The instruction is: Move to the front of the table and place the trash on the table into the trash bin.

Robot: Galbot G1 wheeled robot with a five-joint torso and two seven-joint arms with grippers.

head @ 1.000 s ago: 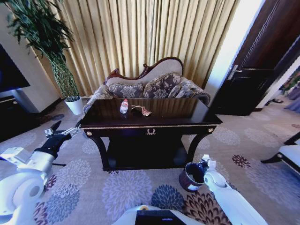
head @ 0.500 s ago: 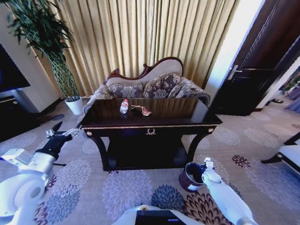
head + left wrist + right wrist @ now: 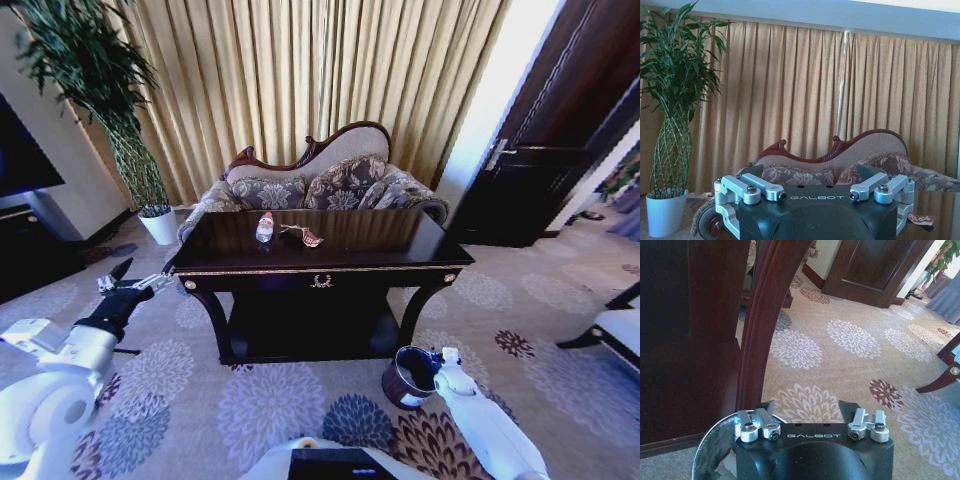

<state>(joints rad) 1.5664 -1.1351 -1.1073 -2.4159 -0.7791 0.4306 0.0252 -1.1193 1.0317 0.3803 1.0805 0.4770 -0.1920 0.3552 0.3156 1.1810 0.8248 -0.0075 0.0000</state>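
The dark glossy table (image 3: 330, 262) stands straight ahead. On its top lie the trash pieces: a clear bottle (image 3: 264, 227) with a red cap and a brownish-red wrapper (image 3: 305, 237), which the left wrist view also catches (image 3: 921, 218). The maroon trash bin (image 3: 405, 377) sits on the carpet by the table's right front leg. My right gripper (image 3: 446, 356) hangs open just over its rim (image 3: 704, 447), and pale crumpled paper (image 3: 724, 466) lies inside. Left of the table, level with its front rail, my left gripper (image 3: 138, 278) is open and holds nothing.
A patterned sofa (image 3: 320, 185) stands behind the table against gold curtains. A tall plant in a white pot (image 3: 158, 224) is at the back left and a dark cabinet at the far left. A dark door is at the right, and a chair leg (image 3: 600, 335) juts in.
My right arm has shifted slightly to the right beside the bin. The left arm, the table and the trash on it have not moved.
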